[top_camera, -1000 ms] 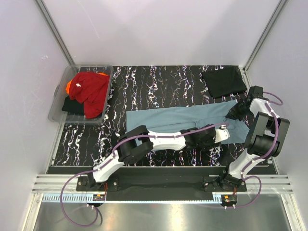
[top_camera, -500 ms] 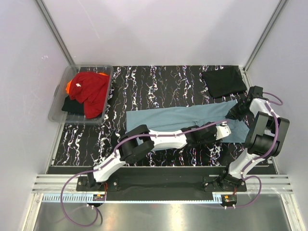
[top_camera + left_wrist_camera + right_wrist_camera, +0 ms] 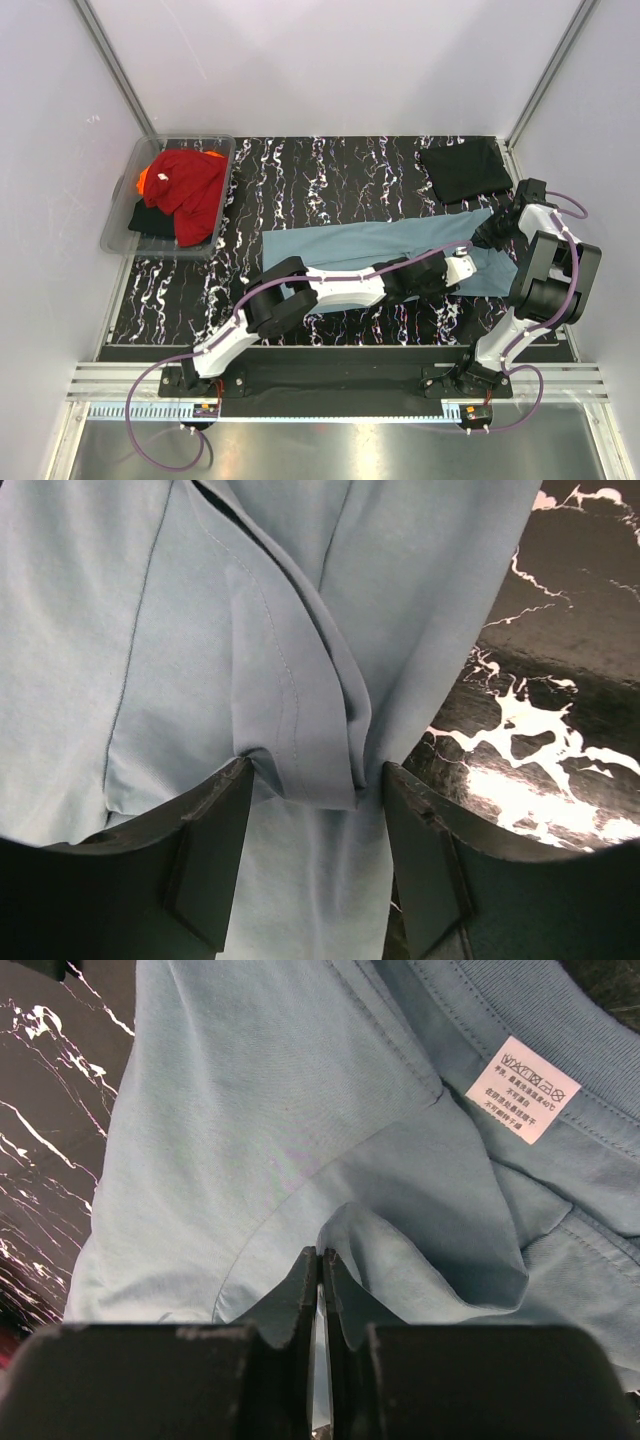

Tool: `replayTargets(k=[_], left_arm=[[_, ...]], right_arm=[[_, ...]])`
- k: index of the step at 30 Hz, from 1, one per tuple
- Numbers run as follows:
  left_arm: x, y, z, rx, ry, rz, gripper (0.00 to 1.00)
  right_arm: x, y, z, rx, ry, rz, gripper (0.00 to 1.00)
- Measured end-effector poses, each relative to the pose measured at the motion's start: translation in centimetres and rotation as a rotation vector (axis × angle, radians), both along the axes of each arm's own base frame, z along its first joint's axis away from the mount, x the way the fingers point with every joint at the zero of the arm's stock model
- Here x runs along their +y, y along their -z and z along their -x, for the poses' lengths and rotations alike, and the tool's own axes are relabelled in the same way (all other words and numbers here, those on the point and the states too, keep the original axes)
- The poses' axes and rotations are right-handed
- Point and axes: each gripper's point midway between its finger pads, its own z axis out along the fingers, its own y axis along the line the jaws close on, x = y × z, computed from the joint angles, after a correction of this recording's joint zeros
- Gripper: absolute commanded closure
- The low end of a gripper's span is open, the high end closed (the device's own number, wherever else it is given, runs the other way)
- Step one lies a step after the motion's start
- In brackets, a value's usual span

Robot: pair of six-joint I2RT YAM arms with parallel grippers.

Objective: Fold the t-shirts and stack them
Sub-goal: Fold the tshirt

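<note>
A dusty teal-blue t-shirt lies spread in a long strip across the middle of the black marbled table. My left gripper reaches over its right end. In the left wrist view this gripper is open, and its fingers straddle a bunched fold of teal fabric. My right gripper sits at the shirt's far right edge. In the right wrist view it is shut on a pinch of the teal cloth, below the white care label. A folded black t-shirt lies at the back right.
A clear plastic tub stands at the back left. It holds a red shirt, a bit of orange one and a black one. White walls close in the table on three sides.
My left gripper has shifted a little toward the back over the shirt's right end. The right gripper has stayed put, still pinching the cloth.
</note>
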Motion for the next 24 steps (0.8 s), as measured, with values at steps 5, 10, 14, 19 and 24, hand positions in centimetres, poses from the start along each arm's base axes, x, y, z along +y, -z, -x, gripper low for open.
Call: replayTargets(k=[5,10,14,19,24], left_arm=[[-0.1,-1.2,0.0,0.001,-0.003,0.024,0.43],[-0.2,-1.9,-0.1,0.003,-0.009,0.038,0.44],[-0.1,-1.9,-0.2,0.007,-0.015,0.038,0.44],[-0.1,-1.8,-0.2,0.01,-0.013,0.038,0.44],[-0.3,-1.8,0.0,0.02,0.003,0.043,0.43]], right_arm=[[0.0,0.0,0.0,0.0,0.0,0.0,0.9],[0.0,0.0,0.0,0.0,0.0,0.0,0.9],[0.0,0.0,0.0,0.0,0.0,0.0,0.9],[0.0,0.0,0.0,0.0,0.0,0.0,0.89],[0.0,0.0,0.0,0.001,0.004,-0.002,0.88]])
